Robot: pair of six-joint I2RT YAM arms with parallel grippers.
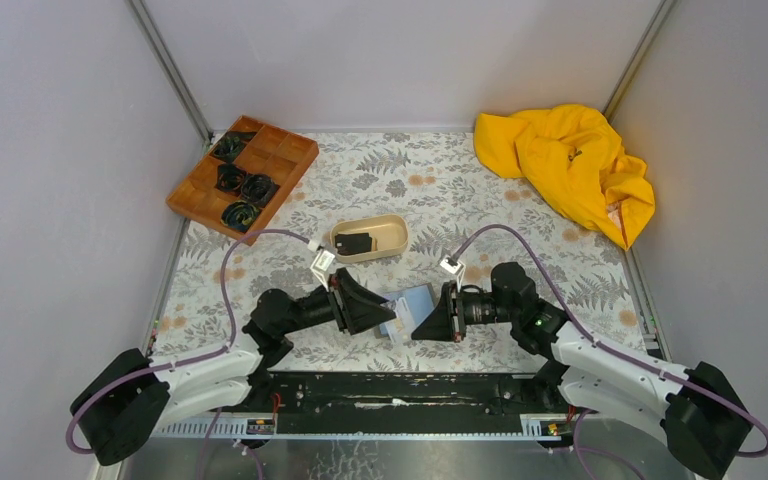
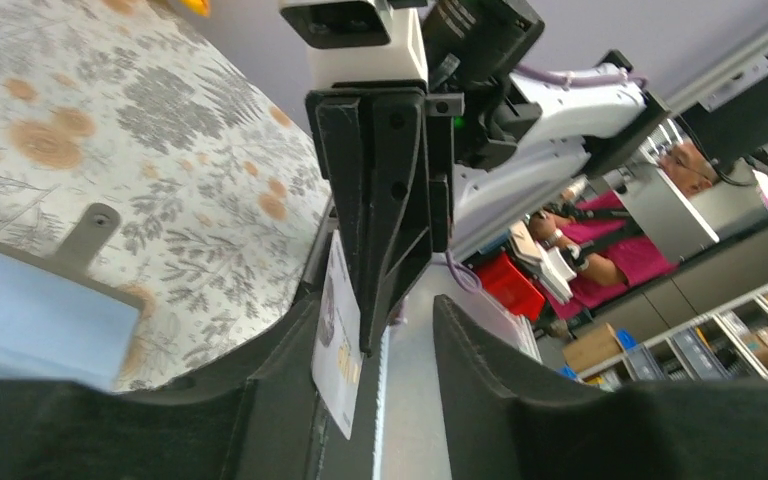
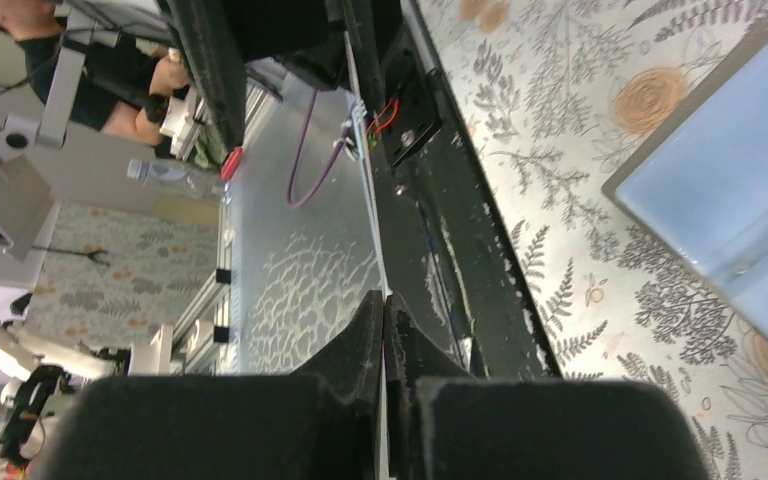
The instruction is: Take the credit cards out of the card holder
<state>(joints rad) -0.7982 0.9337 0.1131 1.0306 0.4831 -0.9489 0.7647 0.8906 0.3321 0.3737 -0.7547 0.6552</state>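
Observation:
The card holder (image 1: 418, 298) lies open on the table between my two grippers, pale blue-grey inside up. It also shows in the left wrist view (image 2: 40, 320) and the right wrist view (image 3: 730, 200). My right gripper (image 1: 418, 328) is shut on a pale card (image 2: 336, 340) with grey and yellow marks. In the right wrist view the card is only a thin white edge between the closed fingers (image 3: 365, 340). My left gripper (image 1: 388, 312) is open. The card and the right gripper's tip (image 2: 385, 300) sit between its jaws, the card against its left finger (image 2: 270, 400).
A beige oval tray (image 1: 392, 226) behind the grippers holds a dark flat thing (image 1: 357, 243). A brown compartment tray (image 1: 295, 150) with black coiled items stands at the back left. A yellow cloth (image 1: 570, 165) lies at the back right. The black base rail (image 1: 390, 390) runs along the near edge.

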